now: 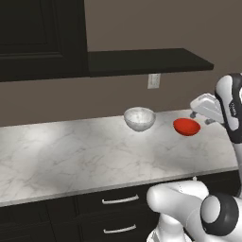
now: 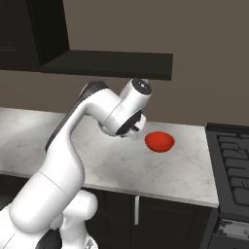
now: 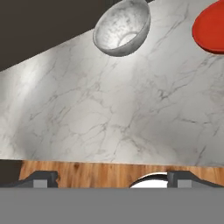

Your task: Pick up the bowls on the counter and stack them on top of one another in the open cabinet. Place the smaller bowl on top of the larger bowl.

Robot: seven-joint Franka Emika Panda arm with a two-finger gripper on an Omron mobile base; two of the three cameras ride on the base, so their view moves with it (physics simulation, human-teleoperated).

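Scanning left to right, you've got the counter (image 1: 71,156) stretching wide and bare at its left end, then the white speckled bowl (image 1: 140,118) sitting upright near the back wall, and just to its right, a little apart, the red bowl (image 1: 186,126). Your gripper (image 1: 199,115) hovers above the counter just right of the red bowl, jaws spread wide, nothing between them. Up above, the black shelf (image 1: 146,61) holds nothing yet. From the hand camera you're looking down at both bowls, white one (image 3: 122,27) and red one (image 3: 211,27) side by side. So nothing's done so far: both bowls wait on the counter. You likely want the white one shelved first, then the red dropped inside it.
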